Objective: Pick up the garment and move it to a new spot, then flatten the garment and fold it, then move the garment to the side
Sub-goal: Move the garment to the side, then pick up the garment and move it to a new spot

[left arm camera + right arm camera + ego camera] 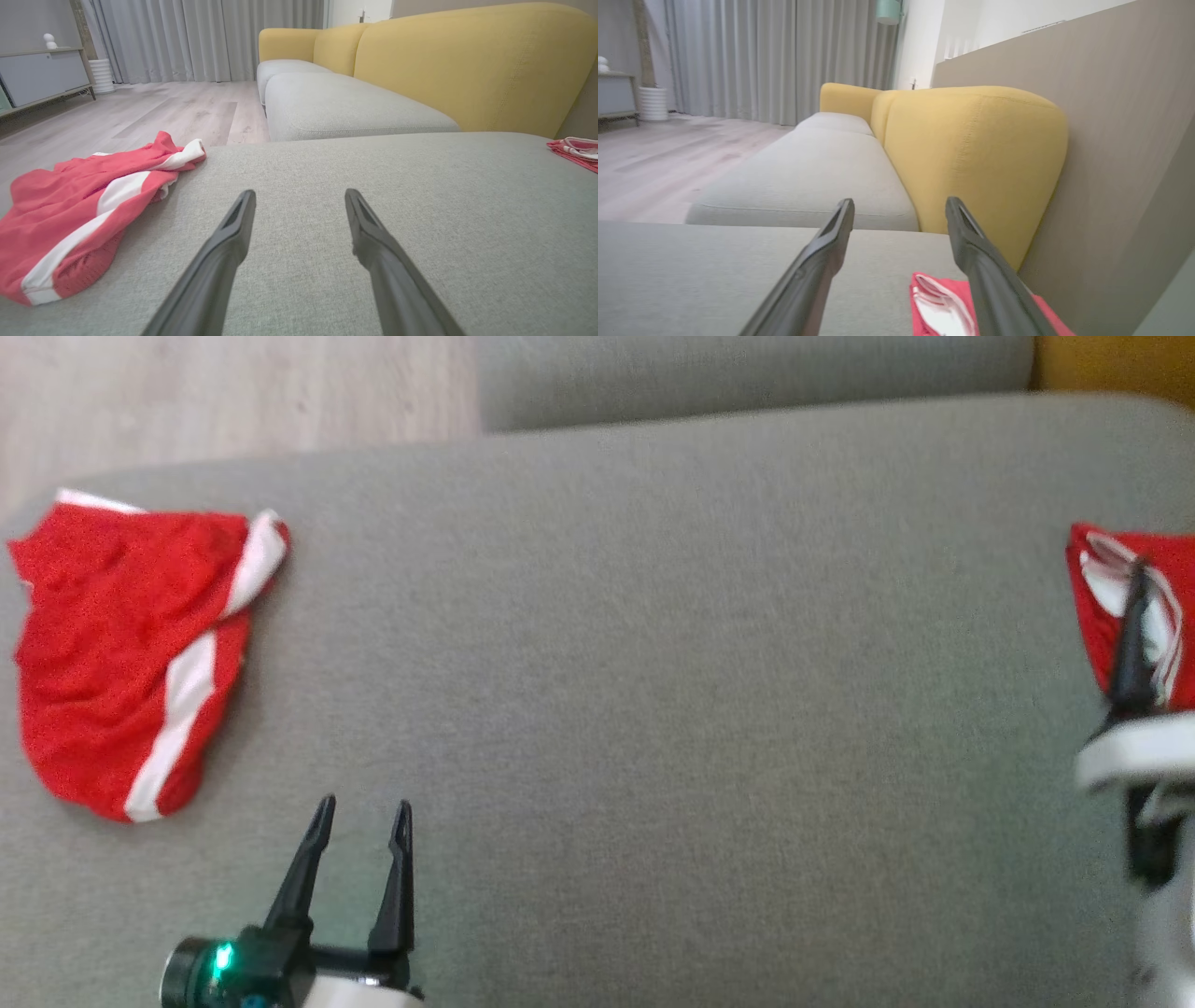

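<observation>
Seeing left gripper point(365, 803) and right gripper point(900, 201) spread, I judge folded garment point(1090, 607), frame right, done; crumpled garment point(103, 644) pending.

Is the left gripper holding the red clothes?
No, the left gripper is open and empty, apart from the red garment lying on the grey cushion.

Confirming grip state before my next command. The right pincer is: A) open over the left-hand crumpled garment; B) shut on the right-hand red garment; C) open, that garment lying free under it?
C: the right pincer has its fingers apart with nothing between them, and the red garment lies on the grey cushion below.
</observation>
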Controlling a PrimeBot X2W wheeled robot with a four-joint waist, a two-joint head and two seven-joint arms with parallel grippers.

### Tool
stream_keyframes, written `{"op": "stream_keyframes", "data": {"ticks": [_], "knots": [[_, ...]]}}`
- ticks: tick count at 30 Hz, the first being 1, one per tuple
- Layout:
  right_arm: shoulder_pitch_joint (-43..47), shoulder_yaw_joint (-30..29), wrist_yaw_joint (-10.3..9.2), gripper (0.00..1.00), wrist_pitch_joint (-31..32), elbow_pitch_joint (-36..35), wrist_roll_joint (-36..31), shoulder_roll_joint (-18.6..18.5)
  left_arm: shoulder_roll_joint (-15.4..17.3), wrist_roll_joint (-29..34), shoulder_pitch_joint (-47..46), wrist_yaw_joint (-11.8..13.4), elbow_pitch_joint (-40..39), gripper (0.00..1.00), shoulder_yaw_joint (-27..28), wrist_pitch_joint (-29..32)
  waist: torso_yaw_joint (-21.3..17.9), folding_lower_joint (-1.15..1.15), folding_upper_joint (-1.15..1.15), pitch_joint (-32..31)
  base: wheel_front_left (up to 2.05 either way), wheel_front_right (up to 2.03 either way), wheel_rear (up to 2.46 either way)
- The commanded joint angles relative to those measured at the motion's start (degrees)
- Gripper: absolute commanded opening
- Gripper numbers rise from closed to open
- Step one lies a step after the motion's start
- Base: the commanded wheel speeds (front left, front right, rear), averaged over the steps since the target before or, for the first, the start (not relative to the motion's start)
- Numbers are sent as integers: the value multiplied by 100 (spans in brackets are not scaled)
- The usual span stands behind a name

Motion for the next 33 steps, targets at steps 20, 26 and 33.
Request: {"op": "stream_keyframes", "data": {"ticks": [20,26,33], "knots": [[2199,1146,42,100,-87,-663,651,541,-40,61,164,-52,162,100,520,-55,57,2,0,-591,0,0,0],[2166,1210,42,100,-88,-672,710,541,-46,92,146,-84,206,100,525,-55,92,2,0,-620,0,0,0],[2173,1206,42,100,-88,-701,706,542,-52,92,157,-110,265,100,520,-55,179,2,0,-635,0,0,0]]}}
